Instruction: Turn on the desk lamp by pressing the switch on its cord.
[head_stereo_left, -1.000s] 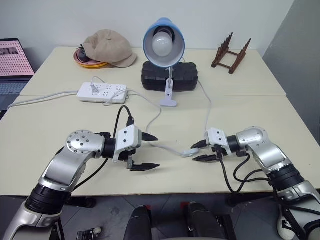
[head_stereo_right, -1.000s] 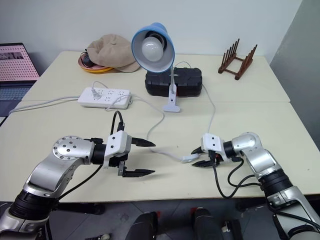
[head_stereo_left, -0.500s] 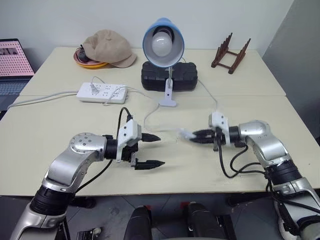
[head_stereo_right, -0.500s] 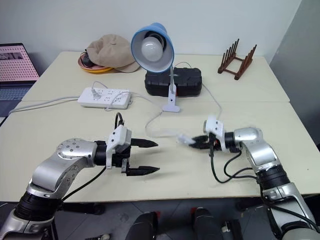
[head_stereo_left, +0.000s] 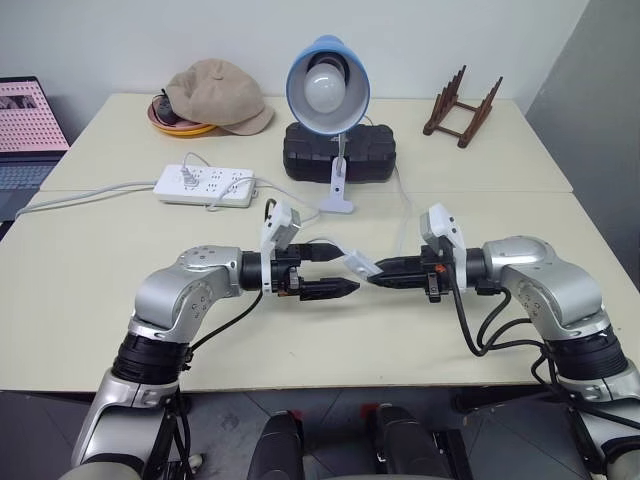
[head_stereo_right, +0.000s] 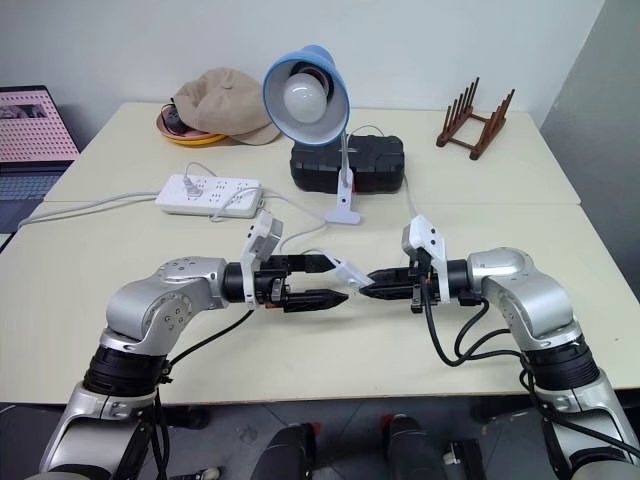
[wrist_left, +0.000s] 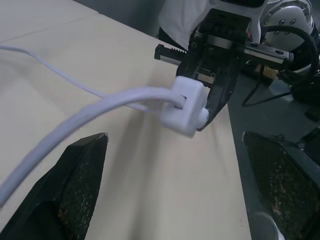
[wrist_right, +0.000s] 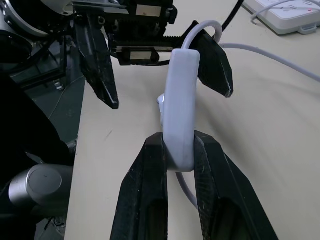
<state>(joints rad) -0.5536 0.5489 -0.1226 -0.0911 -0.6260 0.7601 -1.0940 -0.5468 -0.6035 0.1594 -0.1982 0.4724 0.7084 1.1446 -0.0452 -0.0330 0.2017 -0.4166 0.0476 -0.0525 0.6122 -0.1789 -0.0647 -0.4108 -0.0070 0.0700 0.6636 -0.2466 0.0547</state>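
Right gripper (wrist_right: 177, 150) is clamped on the near end of the switch (wrist_right: 180, 107); both black fingers (wrist_right: 145, 190) pinch its sides, and the white body sticks out past the tips. In the head views that arm reaches in from the right, gripper roughly level and pointing left, holding the switch (head_stereo_left: 358, 265) lifted clear of the table (head_stereo_left: 300, 340), about mid-front.

Left gripper (head_stereo_left: 335, 268) faces it from the other side, fingers spread wide, nothing held. The switch's far end sits between or just at its fingertips (head_stereo_left: 340, 288); can't tell if either one touches. From the left wrist camera the two pads (wrist_left: 80, 175) stand far apart with the switch (wrist_left: 186, 106) hanging ahead of them.

The cord (wrist_left: 90, 117) leaves the switch toward the left gripper in a thick white run. A thinner run (head_stereo_left: 410, 215) goes back across the table toward the lamp area.

The desk lamp (head_stereo_left: 328, 85) stands at the back centre, blue shade tilted toward the robot, white bulb facing out, not visibly glowing. White base (head_stereo_left: 336, 203) sits just in front of a black case (head_stereo_left: 338, 152).

Left of that: white power strip (head_stereo_left: 205, 185) with plugs in it, its thicker cable (head_stereo_left: 80, 193) trailing off to the left edge. Behind it, a tan cap (head_stereo_left: 215, 95) lies on an orange plate (head_stereo_left: 175, 126). Laptop (head_stereo_left: 28, 125) at the far left edge. Wooden rack (head_stereo_left: 460, 108) at the back right corner.
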